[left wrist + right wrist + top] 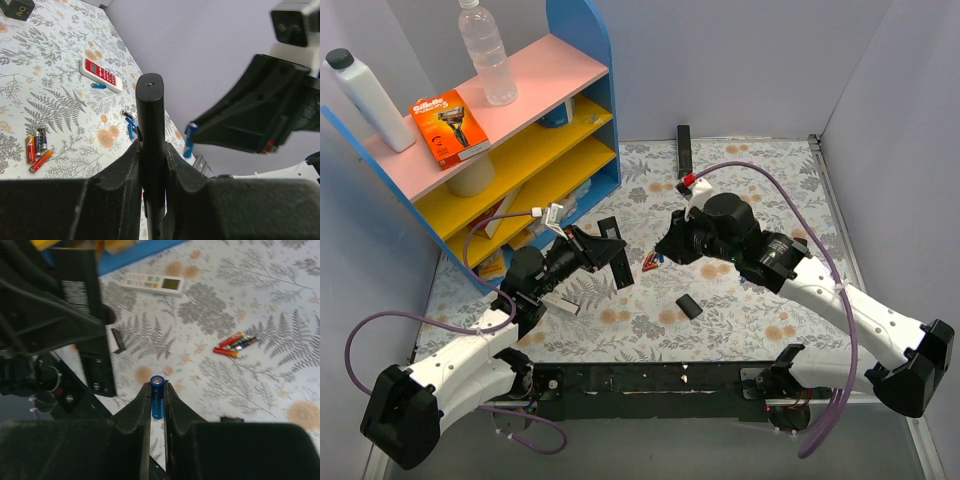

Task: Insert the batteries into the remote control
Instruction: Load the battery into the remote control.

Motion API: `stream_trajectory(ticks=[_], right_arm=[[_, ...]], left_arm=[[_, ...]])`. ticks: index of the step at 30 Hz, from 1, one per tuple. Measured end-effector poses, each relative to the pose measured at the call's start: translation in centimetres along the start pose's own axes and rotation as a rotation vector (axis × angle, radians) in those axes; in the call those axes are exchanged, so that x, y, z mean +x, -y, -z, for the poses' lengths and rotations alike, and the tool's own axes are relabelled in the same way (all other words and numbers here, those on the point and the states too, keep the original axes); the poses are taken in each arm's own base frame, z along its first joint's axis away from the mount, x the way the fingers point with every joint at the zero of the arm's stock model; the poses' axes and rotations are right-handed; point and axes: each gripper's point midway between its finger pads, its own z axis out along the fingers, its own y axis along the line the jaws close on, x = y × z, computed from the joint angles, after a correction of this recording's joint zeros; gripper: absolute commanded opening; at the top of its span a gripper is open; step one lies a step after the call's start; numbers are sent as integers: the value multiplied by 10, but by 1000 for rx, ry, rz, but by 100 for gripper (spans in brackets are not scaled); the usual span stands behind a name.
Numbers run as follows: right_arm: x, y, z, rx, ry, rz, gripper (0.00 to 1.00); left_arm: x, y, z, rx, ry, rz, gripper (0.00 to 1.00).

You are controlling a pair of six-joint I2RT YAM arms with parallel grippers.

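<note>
1. The small black battery cover [688, 305] is lying flat on the flowered table [760, 330], near the arm bases and apart from both grippers.
2. The left gripper [151, 150] is pinching the black remote control [150, 110] by its broad faces, one finger pressing on each side. It is holding the remote tilted above the table.
3. The remote's labelled back is facing the right wrist camera, and the battery bay at its lower end is showing uncovered.
4. The right gripper [157, 386] is squeezing one blue battery [157, 402] between its fingertips, a silvery end pointing outward. The battery is hanging just beside the remote, not touching it.
5. Red and orange cells [232, 344] are lying in a small cluster on the table below the grippers.
6. Farther out, a few blue batteries [131, 127] are lying together on the table.
7. A single blue cell [99, 85] is lying just beside the red-and-white remote [101, 75].
8. A white remote [152, 283] is lying near the foot of the shelf [520, 100].
</note>
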Motion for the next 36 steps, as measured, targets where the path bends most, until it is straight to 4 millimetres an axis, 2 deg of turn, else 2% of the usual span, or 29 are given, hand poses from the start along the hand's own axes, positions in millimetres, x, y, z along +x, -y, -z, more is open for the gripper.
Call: stream_trajectory(ticks=[3, 7, 13, 20, 25, 36], right_arm=[[-8, -34, 5, -79, 72, 5, 1], [-18, -68, 8, -155, 148, 12, 1], [-14, -96, 0, -205, 168, 28, 1], [-5, -103, -13, -194, 156, 37, 1], [-7, -103, -17, -189, 167, 38, 1], [2, -106, -25, -186, 142, 61, 1]], left_arm=[[-2, -1, -1, -11, 15, 13, 0], [-7, 4, -1, -3, 41, 36, 0], [-16, 15, 0, 32, 78, 65, 0], [-24, 27, 2, 80, 108, 84, 0], [-24, 30, 4, 95, 115, 102, 0], [-26, 30, 4, 96, 129, 113, 0]])
